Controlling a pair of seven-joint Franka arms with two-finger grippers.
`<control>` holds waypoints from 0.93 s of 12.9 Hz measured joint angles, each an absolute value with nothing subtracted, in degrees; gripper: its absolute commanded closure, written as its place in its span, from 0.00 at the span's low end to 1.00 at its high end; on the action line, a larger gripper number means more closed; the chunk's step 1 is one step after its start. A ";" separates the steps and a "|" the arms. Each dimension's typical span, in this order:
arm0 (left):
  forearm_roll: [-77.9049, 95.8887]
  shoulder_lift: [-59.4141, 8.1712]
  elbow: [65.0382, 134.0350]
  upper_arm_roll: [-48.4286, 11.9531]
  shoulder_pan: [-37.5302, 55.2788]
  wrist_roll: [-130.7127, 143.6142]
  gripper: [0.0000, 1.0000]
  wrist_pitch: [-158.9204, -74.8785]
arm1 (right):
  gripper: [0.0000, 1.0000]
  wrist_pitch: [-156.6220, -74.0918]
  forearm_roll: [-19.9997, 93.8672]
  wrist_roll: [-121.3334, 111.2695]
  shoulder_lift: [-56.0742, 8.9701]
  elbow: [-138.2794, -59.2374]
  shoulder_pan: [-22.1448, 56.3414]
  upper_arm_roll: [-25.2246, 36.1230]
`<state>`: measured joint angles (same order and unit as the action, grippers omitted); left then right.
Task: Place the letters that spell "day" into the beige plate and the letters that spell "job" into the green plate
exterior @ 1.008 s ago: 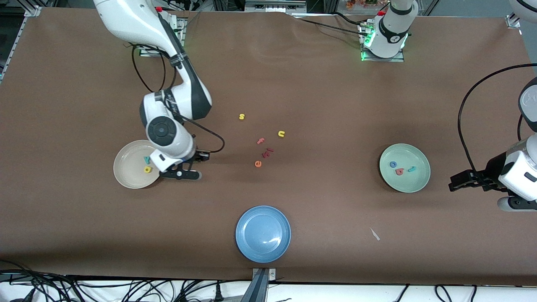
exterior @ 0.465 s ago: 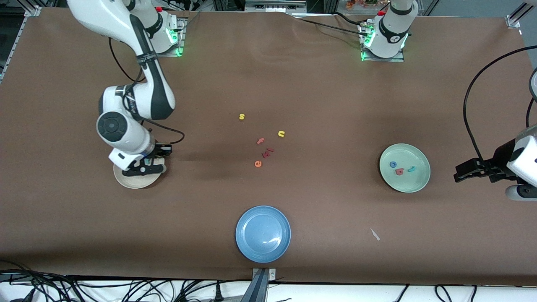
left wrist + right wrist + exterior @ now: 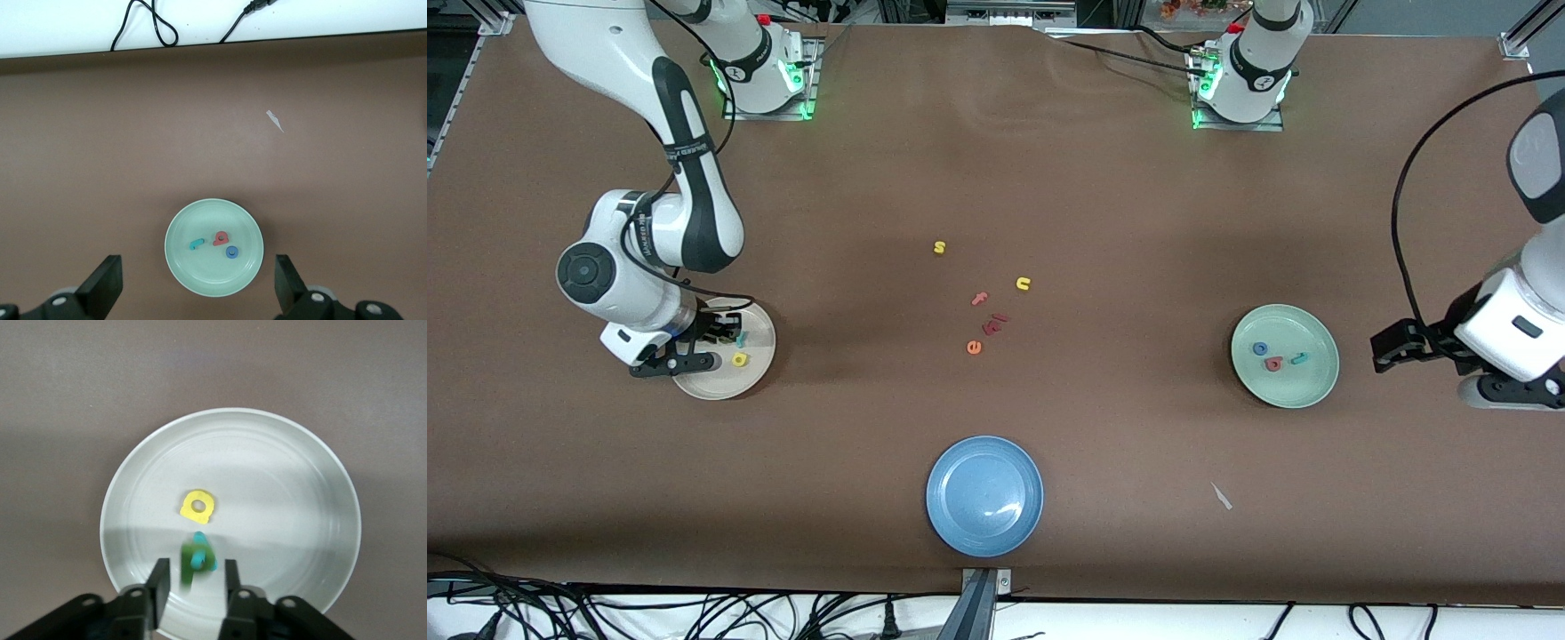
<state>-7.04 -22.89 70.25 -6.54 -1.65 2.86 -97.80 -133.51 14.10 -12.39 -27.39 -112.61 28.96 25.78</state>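
Two claws to report, so starting at the right arm's end of the table. My right gripper (image 3: 713,331) hangs low over the beige plate (image 3: 720,384), and in the right wrist view its fingers (image 3: 159,583) stand a bit apart. The green d (image 3: 187,561) shows as a blur in the gap with a sliver of space on each side, so that claw isn't pinching anything. Whether the d has touched the plate, I can't tell. The yellow a (image 3: 739,359) lies flat in the same plate and the teal y (image 3: 740,339) sits just beside it, close to the d.

Mid-table there's a loose bunch: yellow s (image 3: 939,247), pink f (image 3: 980,299), a dark red piece (image 3: 993,323), orange e (image 3: 974,348) and yellow u (image 3: 1023,284), all on the bare mat. The blue plate (image 3: 984,495) sits nearer the front camera than that bunch.

Toward the left arm's end, the green plate (image 3: 1307,391) holds the blue o (image 3: 1260,349), the red b (image 3: 1272,363) and the teal j (image 3: 1300,358), close together. A small white scrap (image 3: 1221,496) lies on the mat nearer the camera than this plate. My left gripper (image 3: 1389,348) waits over the table just beside the green plate, spread wide with nothing in it.
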 measured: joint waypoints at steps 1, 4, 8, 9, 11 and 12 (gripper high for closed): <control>-7.04 -22.37 70.56 -6.24 -1.41 2.86 0.00 -97.53 | 0.00 -133.43 14.38 -12.35 -27.41 -112.32 29.10 25.52; -7.04 -21.52 72.39 -6.03 -1.60 2.83 0.00 -97.80 | 0.00 -128.84 14.74 -10.08 -27.40 -109.47 29.94 25.05; -7.03 -18.43 79.11 -7.35 -1.90 2.83 0.00 -103.23 | 0.00 -121.46 14.86 -2.82 -27.23 -104.31 32.66 24.94; -7.02 -16.76 81.62 -7.44 -1.92 2.83 0.00 -104.66 | 0.00 -119.92 14.87 -1.16 -27.17 -103.49 33.45 24.93; -7.02 -14.69 84.05 -7.45 -2.05 2.85 0.00 -105.98 | 0.00 -116.11 14.88 1.75 -27.09 -101.49 34.44 24.93; -7.02 -14.44 84.18 -7.45 -2.16 2.86 0.00 -106.03 | 0.00 -113.58 14.89 3.06 -26.99 -100.00 34.70 24.93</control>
